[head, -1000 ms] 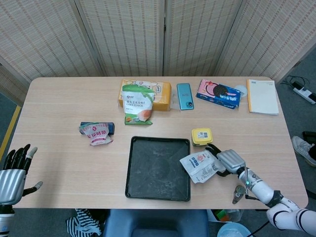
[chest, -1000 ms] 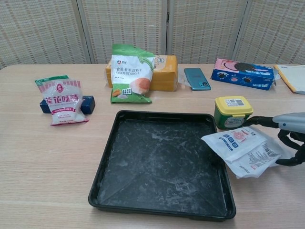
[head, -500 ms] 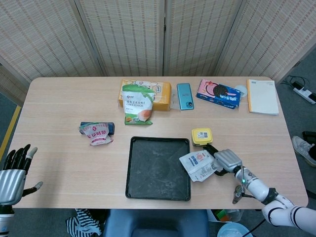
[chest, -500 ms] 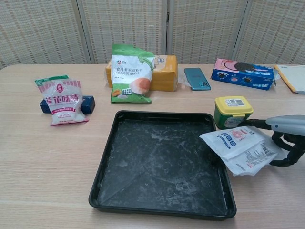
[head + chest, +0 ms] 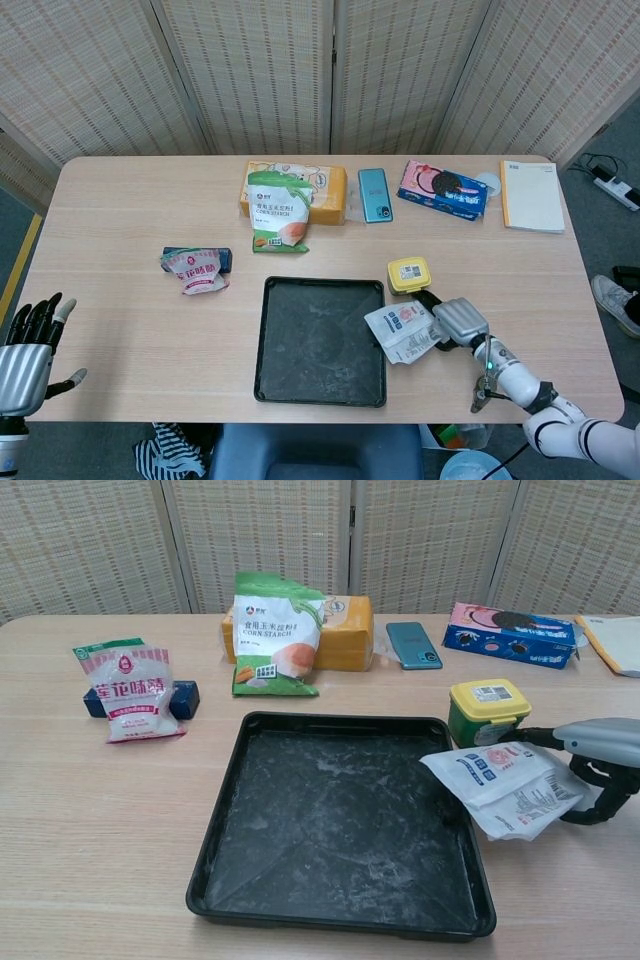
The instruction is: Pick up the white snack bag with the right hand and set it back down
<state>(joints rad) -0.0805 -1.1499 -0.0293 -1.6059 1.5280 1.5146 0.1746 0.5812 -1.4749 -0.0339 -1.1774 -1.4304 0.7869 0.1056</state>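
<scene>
The white snack bag has red and blue print and hangs over the right rim of the black tray. My right hand grips the bag's right edge, thumb on the near side and fingers on the far side. The bag looks slightly raised and tilted; whether its underside still touches the table is hidden. My left hand hovers off the table's front left corner, fingers spread and holding nothing; the chest view does not show it.
A yellow-lidded tub stands just behind the bag. Further back are a corn starch bag against a yellow box, a teal phone, a cookie box and a notebook. A pink-white packet lies at left.
My right hand has moved a little left and toward the tub with the white bag, and the bag now lies further over the tray's right rim. The left hand is unchanged.
</scene>
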